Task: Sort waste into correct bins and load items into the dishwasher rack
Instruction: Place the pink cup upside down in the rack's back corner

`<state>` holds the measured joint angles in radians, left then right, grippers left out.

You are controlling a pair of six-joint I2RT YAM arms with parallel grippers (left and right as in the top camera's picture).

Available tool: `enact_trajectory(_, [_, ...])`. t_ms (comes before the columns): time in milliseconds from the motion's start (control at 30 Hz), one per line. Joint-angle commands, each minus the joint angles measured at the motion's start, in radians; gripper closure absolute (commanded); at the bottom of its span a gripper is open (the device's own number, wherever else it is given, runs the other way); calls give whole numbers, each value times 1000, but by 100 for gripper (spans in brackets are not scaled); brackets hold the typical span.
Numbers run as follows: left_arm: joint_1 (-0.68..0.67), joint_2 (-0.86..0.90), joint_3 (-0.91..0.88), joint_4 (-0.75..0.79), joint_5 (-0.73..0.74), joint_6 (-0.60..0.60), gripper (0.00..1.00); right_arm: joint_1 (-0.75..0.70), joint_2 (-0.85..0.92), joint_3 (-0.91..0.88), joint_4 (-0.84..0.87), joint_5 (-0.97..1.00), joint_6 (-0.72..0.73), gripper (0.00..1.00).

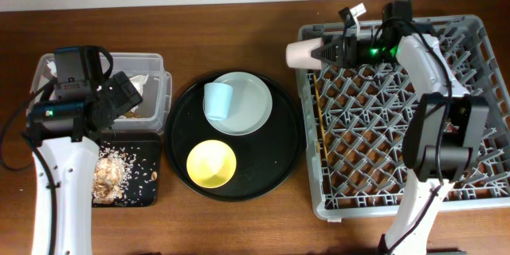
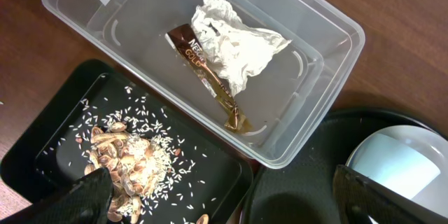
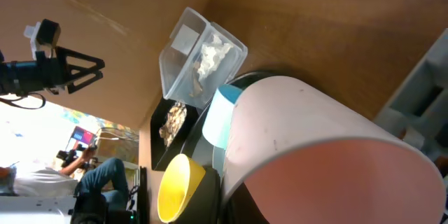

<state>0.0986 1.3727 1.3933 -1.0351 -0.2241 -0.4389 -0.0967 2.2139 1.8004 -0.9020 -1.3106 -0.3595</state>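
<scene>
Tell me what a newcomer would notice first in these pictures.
The big grey dishwasher rack fills the right side, and the right claw holds a pink cup sideways at its far-left corner. In the middle, a round black tray carries a bright yellow bowl and a light-blue cup on a pale plate. At left, food scraps litter a shallow black tray.
</scene>
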Motion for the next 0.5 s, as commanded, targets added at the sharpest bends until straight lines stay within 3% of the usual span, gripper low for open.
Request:
enact_trajectory(0, [3, -6, 13, 1, 0, -10, 1, 2, 15, -6, 0, -31, -39, 96])
enact_trajectory(133, [3, -6, 13, 1, 0, -10, 1, 3, 16, -28, -3, 66, -82, 96])
enact_trajectory(267, [3, -6, 13, 1, 0, -10, 1, 11, 17, -28, 37, 15, -81, 96])
enact_trajectory(467, [3, -6, 13, 1, 0, -10, 1, -23, 18, -28, -68, 262, -82, 95])
